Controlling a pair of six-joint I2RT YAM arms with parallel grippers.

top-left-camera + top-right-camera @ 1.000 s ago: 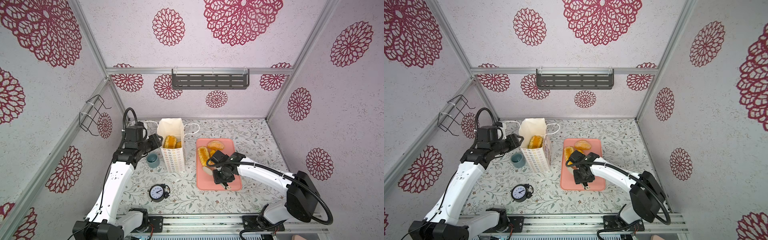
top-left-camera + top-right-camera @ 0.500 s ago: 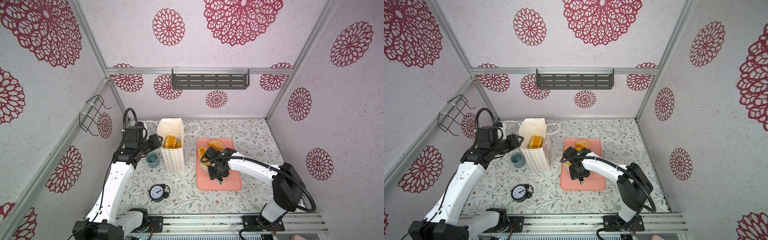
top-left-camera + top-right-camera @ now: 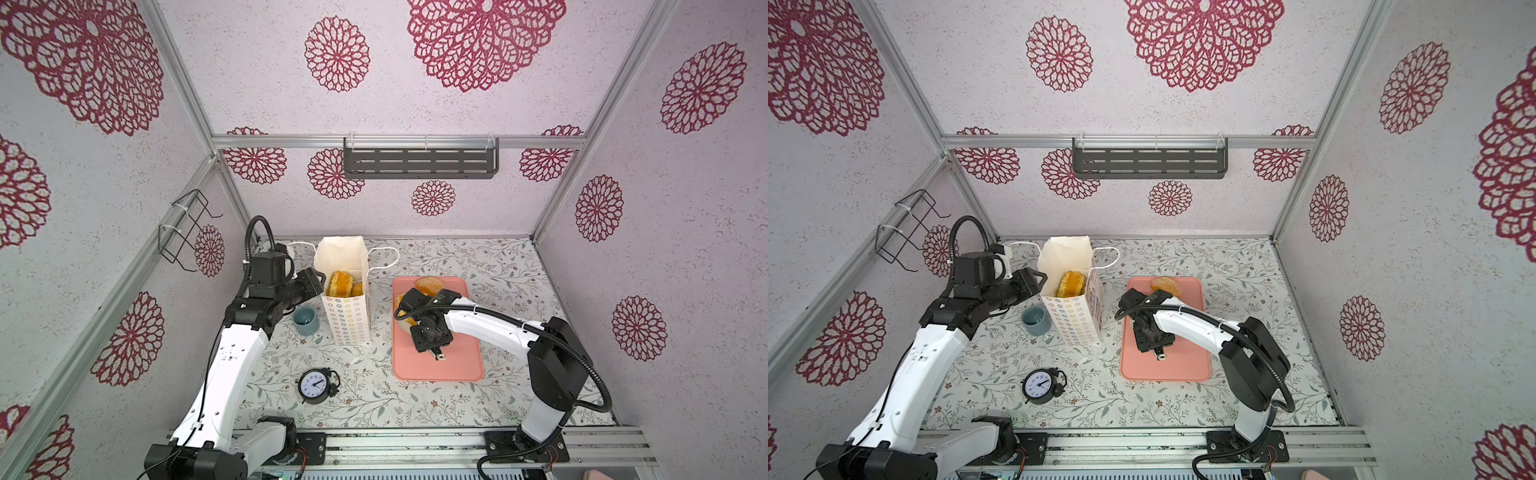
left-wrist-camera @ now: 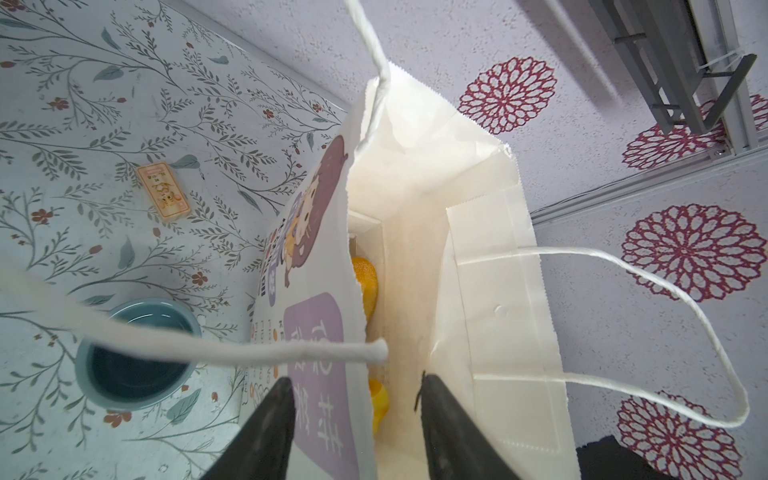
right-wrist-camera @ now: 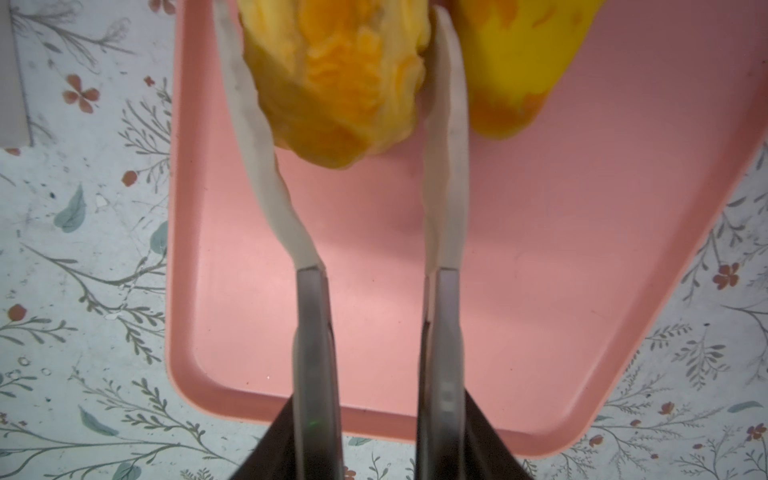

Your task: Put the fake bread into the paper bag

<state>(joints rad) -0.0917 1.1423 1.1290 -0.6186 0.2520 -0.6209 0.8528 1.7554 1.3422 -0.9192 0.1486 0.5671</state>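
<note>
The white paper bag (image 3: pixel 349 320) (image 3: pixel 1073 320) stands upright left of the pink tray (image 3: pixel 440 365) (image 3: pixel 1167 370). Golden fake bread (image 3: pixel 340 282) (image 3: pixel 1071 283) lies inside it. My left gripper (image 4: pixel 355 380) (image 3: pixel 318 276) is open. It straddles the bag's printed wall (image 4: pixel 316 332) at the rim, one finger outside and one inside. My right gripper (image 5: pixel 332 25) (image 3: pixel 409 309) is low over the tray's back left. Its pale fingers (image 5: pixel 446 124) press both sides of a ridged roll (image 5: pixel 340 75). A smooth yellow loaf (image 5: pixel 519 62) lies beside that roll. A round bun (image 3: pixel 429 284) (image 3: pixel 1165 284) sits at the tray's back edge.
A teal cup (image 3: pixel 305 322) (image 4: pixel 133 353) stands just left of the bag, under my left arm. A black alarm clock (image 3: pixel 316 384) sits near the table's front. A small tan cracker-like piece (image 4: pixel 164 191) lies beyond the cup. A grey shelf (image 3: pixel 419 162) hangs on the back wall.
My right gripper has moved left and back across the tray onto the breads there, and its fingers now straddle the ridged roll. The left arm and the bag have not moved.
</note>
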